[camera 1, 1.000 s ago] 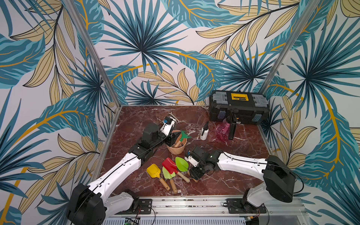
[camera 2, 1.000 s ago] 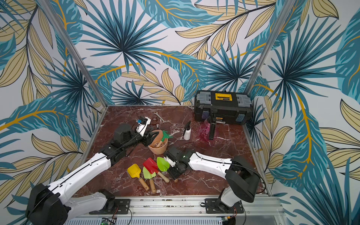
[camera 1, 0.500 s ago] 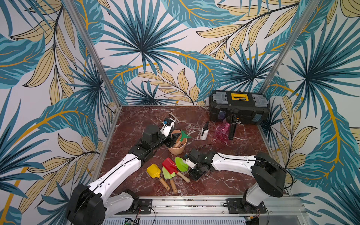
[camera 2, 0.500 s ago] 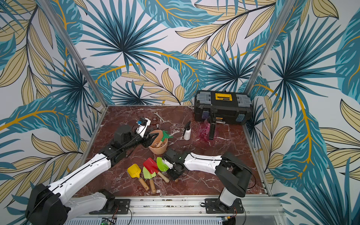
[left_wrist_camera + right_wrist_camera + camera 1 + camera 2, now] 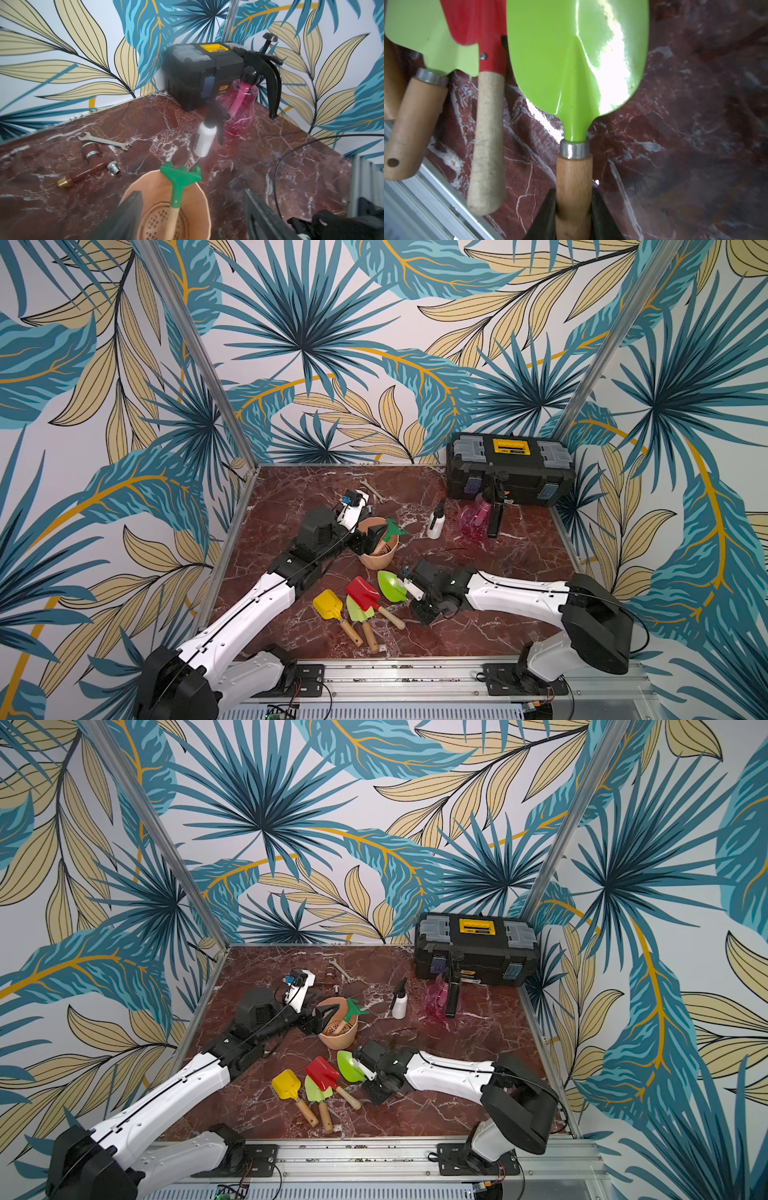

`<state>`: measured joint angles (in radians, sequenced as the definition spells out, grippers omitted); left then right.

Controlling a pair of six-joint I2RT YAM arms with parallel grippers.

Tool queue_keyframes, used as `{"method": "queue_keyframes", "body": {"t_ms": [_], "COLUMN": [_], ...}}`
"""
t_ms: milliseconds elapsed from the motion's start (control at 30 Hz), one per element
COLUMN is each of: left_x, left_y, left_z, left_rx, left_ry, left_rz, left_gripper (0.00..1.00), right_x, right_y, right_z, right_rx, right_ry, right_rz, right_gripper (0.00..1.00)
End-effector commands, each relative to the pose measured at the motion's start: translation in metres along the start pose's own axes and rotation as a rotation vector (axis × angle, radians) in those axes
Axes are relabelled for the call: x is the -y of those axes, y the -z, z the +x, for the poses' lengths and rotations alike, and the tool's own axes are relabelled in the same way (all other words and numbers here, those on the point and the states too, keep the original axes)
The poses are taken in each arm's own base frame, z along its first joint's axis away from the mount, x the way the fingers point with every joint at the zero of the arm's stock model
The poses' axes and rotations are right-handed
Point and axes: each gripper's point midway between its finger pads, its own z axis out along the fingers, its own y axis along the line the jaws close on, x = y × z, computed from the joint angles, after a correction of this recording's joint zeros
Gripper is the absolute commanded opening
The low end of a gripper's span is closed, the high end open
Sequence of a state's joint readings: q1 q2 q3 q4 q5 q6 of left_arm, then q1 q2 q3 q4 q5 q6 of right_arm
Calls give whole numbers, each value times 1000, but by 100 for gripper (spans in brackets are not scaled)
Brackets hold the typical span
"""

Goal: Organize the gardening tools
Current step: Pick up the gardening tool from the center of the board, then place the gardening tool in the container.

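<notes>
A dark-green rake (image 5: 179, 176) stands handle-down in a terracotta pot (image 5: 376, 562). My left gripper (image 5: 191, 193) is open, its fingers wide on either side of the rake's handle and touching nothing. My right gripper (image 5: 574, 191) is shut on the wooden handle of a lime-green trowel (image 5: 577, 58), low over the table, seen in both top views (image 5: 390, 585) (image 5: 350, 1065). Beside it lie a red shovel (image 5: 362, 593), a second lime-green tool (image 5: 356, 611) and a yellow shovel (image 5: 328, 605). The white spray bottle (image 5: 435, 524) and pink spray bottle (image 5: 473, 520) stand further back.
A black-and-yellow toolbox (image 5: 511, 472) sits closed in the back right corner. A silver wrench (image 5: 104, 141) and small pipe fittings (image 5: 91, 153) lie behind the pot. A metal rail (image 5: 395, 672) runs along the table's front edge.
My left jaws have opened wide over the pot, with the rake left standing in it. My right jaws have closed on the lime-green trowel's handle.
</notes>
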<state>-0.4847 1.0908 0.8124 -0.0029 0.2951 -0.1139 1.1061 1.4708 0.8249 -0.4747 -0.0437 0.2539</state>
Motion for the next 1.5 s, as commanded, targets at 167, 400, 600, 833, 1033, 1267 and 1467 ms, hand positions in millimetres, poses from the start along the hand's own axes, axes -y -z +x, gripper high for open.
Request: {"method": "queue_keyframes", "body": {"t_ms": [167, 400, 600, 833, 1033, 1267, 1467], "left_x": [11, 19, 26, 40, 39, 40, 42], "left_y": [14, 18, 18, 13, 7, -2, -7], "left_z": [-28, -32, -30, -26, -19, -13, -9], "left_rx": [19, -26, -57, -71, -90, -108, -111], "left_ry": [73, 176, 264, 293, 296, 300, 299], "left_rz": [22, 56, 94, 190, 194, 222, 245], "left_gripper": [90, 90, 87, 80, 66, 47, 36], "right_x": [-10, -13, 7, 3, -2, -9, -13], "right_y": [35, 79, 106, 118, 124, 125, 120], "right_z": [-14, -45, -72, -99, -110, -117, -121], "right_rx": [178, 395, 564, 672, 712, 720, 715], "right_ry": [50, 13, -84, -107, -100, -81, -78], "right_rz": [-66, -85, 16, 0, -22, -54, -71], "right_gripper": [12, 12, 11, 12, 12, 12, 12]}}
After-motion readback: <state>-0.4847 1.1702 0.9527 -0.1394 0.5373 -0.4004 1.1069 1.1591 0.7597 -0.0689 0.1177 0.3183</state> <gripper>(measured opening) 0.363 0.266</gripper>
